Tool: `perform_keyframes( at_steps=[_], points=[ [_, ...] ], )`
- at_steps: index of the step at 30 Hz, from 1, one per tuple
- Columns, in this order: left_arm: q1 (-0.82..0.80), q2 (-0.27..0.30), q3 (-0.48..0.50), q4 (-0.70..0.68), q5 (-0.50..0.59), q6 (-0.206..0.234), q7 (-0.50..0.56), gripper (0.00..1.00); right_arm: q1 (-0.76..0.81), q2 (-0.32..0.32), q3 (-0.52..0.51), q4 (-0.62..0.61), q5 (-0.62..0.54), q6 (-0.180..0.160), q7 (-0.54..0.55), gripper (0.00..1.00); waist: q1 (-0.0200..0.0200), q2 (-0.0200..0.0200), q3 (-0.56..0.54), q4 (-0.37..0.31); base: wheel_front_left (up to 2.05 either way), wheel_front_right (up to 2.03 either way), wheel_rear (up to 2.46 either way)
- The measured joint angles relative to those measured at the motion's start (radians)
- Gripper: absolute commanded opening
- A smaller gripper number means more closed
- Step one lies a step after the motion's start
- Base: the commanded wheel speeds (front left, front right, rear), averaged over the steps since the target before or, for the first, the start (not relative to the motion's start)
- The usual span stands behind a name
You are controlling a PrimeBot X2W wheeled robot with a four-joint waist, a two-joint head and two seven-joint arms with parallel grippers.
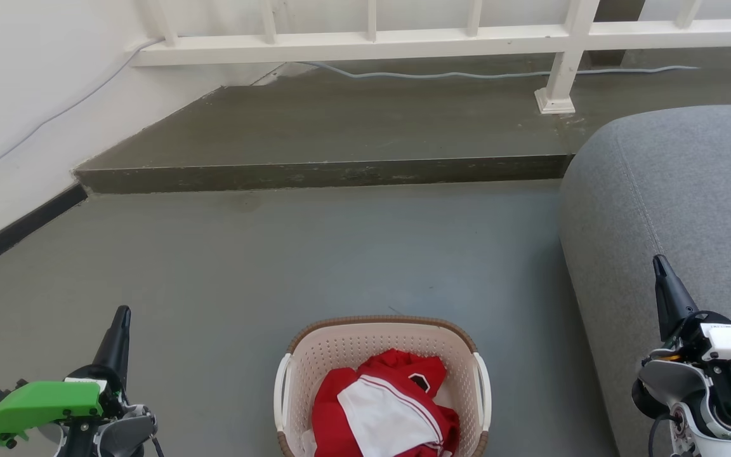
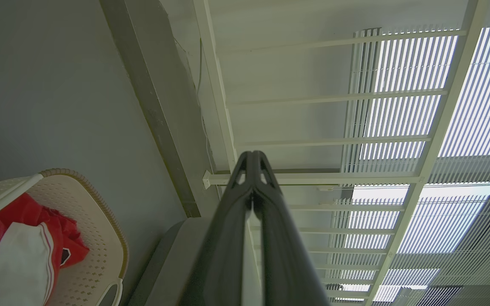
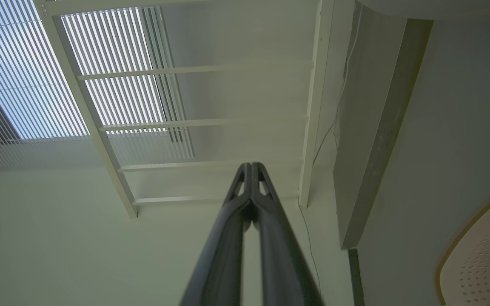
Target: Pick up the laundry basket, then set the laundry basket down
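at bottom centre, basket [image 1: 379, 321], between left gripper [image 1: 122, 312] at lower left and right gripper [image 1: 659, 261] at lower right, well apart from both; each pinched together, empty.

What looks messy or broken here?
Nothing looks broken or spilled. The laundry basket stands upright on the floor, red and white clothes crumpled inside. One loose cable trails along the raised step.

Head looks down; wrists apparently rolled; all share laundry basket [image 1: 365, 346].
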Motion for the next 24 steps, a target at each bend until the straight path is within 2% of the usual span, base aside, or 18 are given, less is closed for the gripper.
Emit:
perform_keyframes(
  at_steps=[24],
  points=[
    [0.0, 0.0, 0.0, 0.0, 0.0, 0.0, 0.0, 0.0, 0.0, 0.0, 0.0, 0.0, 0.0, 0.0, 0.0, 0.0, 0.0, 0.0, 0.0, 0.0, 0.0, 0.0, 0.0]
  ],
)
